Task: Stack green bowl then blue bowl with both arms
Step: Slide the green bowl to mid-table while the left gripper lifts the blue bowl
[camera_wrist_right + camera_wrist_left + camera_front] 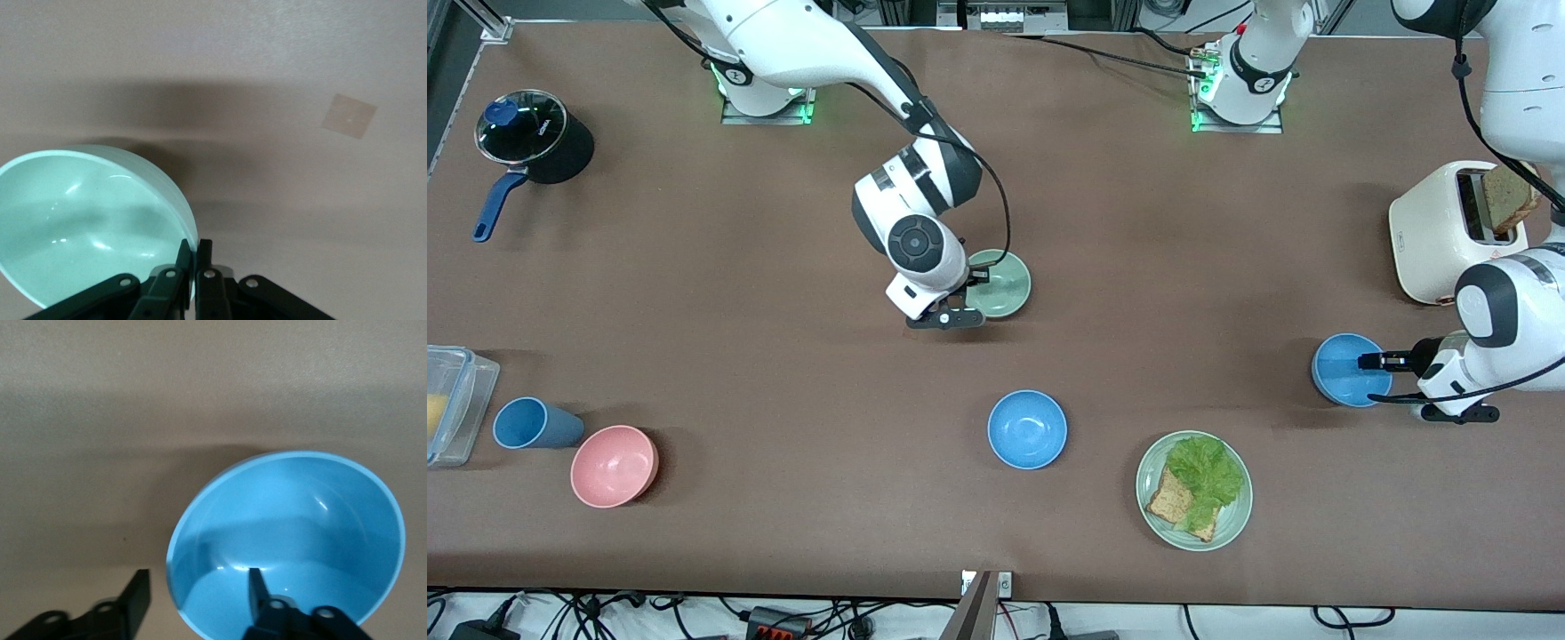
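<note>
The green bowl (1003, 284) sits mid-table, nearer the arms' bases. My right gripper (978, 279) is shut on its rim; the right wrist view shows the fingers (187, 257) pinching the rim of the green bowl (87, 220), one inside and one outside. A blue bowl (1343, 378) lies at the left arm's end of the table. My left gripper (1366, 361) is open at its rim; in the left wrist view (197, 585) one finger is inside the blue bowl (300, 520) and one outside. A second blue bowl (1027, 429) sits mid-table, nearer the front camera.
A green plate (1232, 524) with lettuce and toast lies near the second blue bowl. A white toaster (1440, 231) holding toast stands by the left arm. A pink bowl (614, 465), a blue cup (534, 423), a clear container (454, 400) and a lidded pot (534, 138) are at the right arm's end.
</note>
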